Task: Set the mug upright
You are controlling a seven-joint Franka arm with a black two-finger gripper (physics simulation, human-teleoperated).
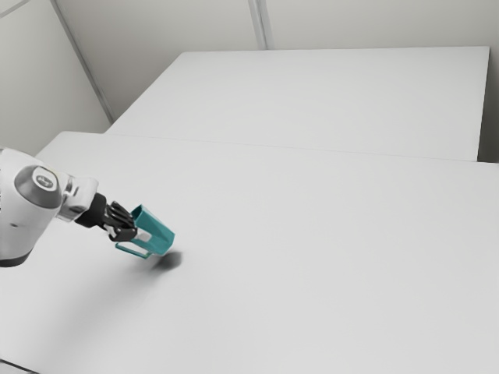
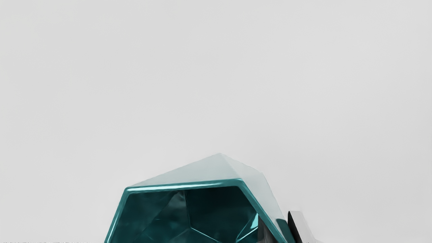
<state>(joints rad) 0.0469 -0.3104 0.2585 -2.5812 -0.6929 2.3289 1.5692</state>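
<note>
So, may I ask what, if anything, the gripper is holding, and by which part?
The teal mug, by its wall at the rim, one finger inside and one outside.

Teal faceted mug, tilted, rim angled upward, handle on its lower side, wall pinched in the claw

White rounded arm, grey joint cap, oval badge; black fingers, pale tips.

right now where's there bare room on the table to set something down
The white tabletop is bare from the mug to the exterior view's right edge, and back to the second white surface, bare too. Crowded: the exterior view's left, where the arm reaches in and the pincer grips the tilted mug.
</note>
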